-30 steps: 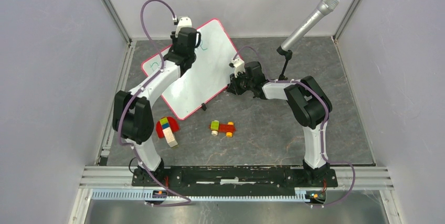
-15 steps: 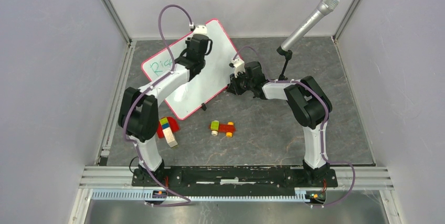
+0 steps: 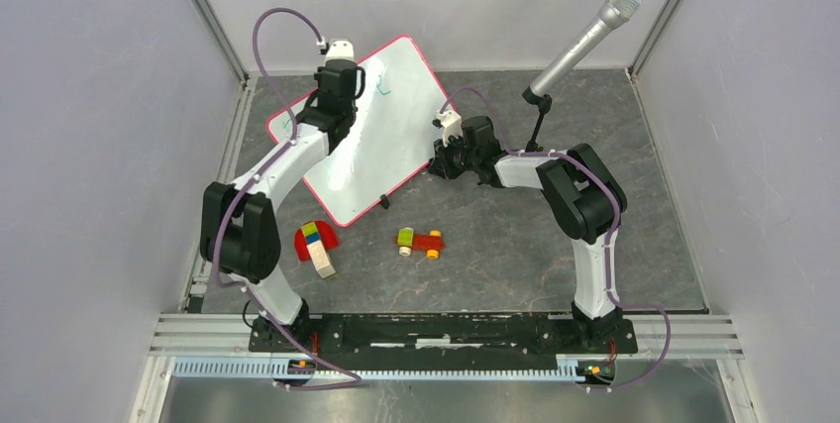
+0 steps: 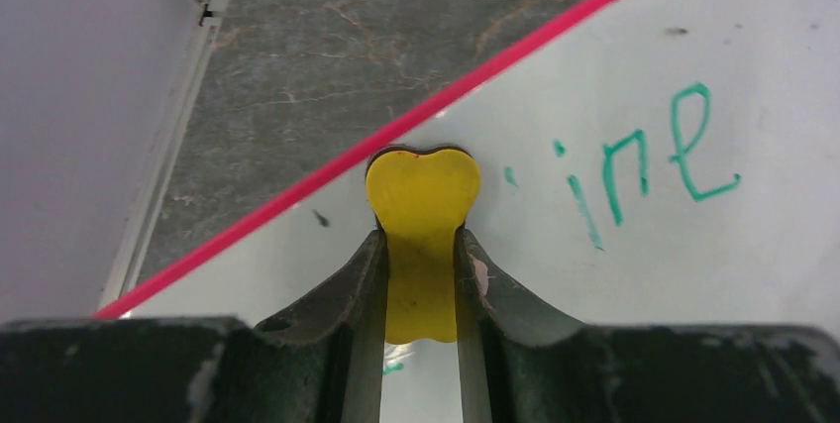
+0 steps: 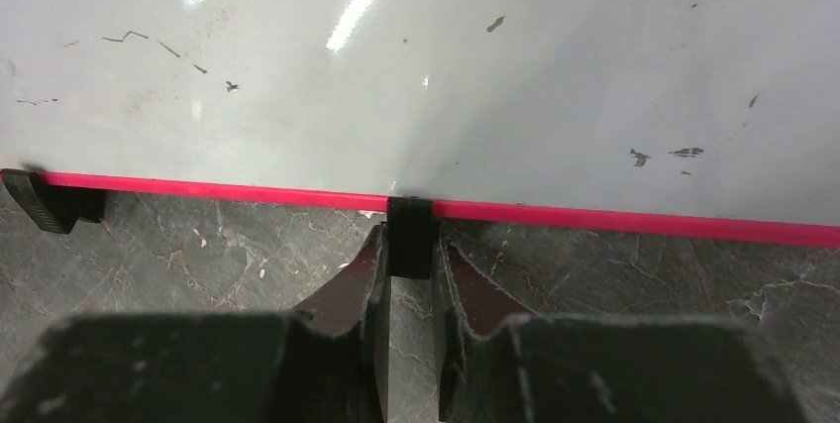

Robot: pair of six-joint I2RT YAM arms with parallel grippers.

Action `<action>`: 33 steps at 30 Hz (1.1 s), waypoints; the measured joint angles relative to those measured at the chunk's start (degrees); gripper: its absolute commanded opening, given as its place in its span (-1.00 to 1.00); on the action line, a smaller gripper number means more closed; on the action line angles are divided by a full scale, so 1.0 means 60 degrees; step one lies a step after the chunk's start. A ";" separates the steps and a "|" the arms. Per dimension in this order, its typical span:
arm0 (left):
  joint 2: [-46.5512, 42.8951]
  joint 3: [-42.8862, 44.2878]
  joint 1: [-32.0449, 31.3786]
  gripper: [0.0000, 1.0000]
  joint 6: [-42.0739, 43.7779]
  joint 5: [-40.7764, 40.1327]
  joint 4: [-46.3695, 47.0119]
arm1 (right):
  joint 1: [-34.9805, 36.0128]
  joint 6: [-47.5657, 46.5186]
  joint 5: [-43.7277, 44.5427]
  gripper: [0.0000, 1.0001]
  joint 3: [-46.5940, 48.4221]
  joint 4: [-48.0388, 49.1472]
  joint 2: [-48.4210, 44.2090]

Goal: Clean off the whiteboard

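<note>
The whiteboard (image 3: 381,141), white with a pink-red rim, lies tilted at the back middle of the table. Green writing (image 4: 649,165) shows on it near its far edge. My left gripper (image 3: 335,96) is over the board's upper left part, shut on a yellow eraser (image 4: 423,235) that presses on the board (image 4: 693,274) beside the rim. My right gripper (image 3: 443,158) is at the board's right edge, shut on a black clip foot (image 5: 408,235) of the board (image 5: 416,76). Another clip foot (image 5: 50,203) sits further left along that rim.
A microphone (image 3: 584,42) on a small black stand rises at the back right. A red toy car (image 3: 420,242) and a pile of coloured blocks (image 3: 316,245) lie in front of the board. Grey walls close in on three sides.
My left gripper swung right across the board's top, then back left toward the upper left corner with the eraser. Green writing at the board's left is now under the arm. The right arm held still.
</note>
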 measured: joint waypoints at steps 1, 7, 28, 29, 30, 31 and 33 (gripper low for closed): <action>-0.0084 0.0000 0.0109 -0.60 0.0007 -0.0047 -0.0015 | 0.0000 0.0000 0.0000 -1.00 0.0000 0.0000 0.0000; -0.0284 -0.0299 0.0095 -0.60 0.0007 -0.0288 0.0106 | 0.0000 0.0000 0.0000 -1.00 0.0000 -0.0004 0.0000; -0.0954 -0.1807 -0.0423 -0.60 -0.0007 -0.0470 0.0423 | 0.0000 0.0000 -0.0004 -1.00 0.0000 0.0000 0.0000; -0.1140 -0.1807 -0.0113 -0.60 -0.0007 -0.0477 0.0386 | 0.0000 0.0000 -0.0004 -1.00 0.0000 0.0000 0.0000; -0.1264 -0.1807 0.0091 -0.59 -0.0007 -0.0481 0.0379 | 0.0000 0.0000 -0.0004 -1.00 0.0000 0.0000 0.0000; -0.1406 -0.1807 0.0335 -0.59 -0.0007 -0.0484 0.0357 | 0.0000 0.0000 -0.0004 -1.00 0.0000 0.0000 0.0000; -0.1643 -0.1807 0.0707 -0.58 -0.0007 -0.0503 0.0277 | 0.0000 0.0000 -0.0007 -1.00 0.0000 0.0000 0.0000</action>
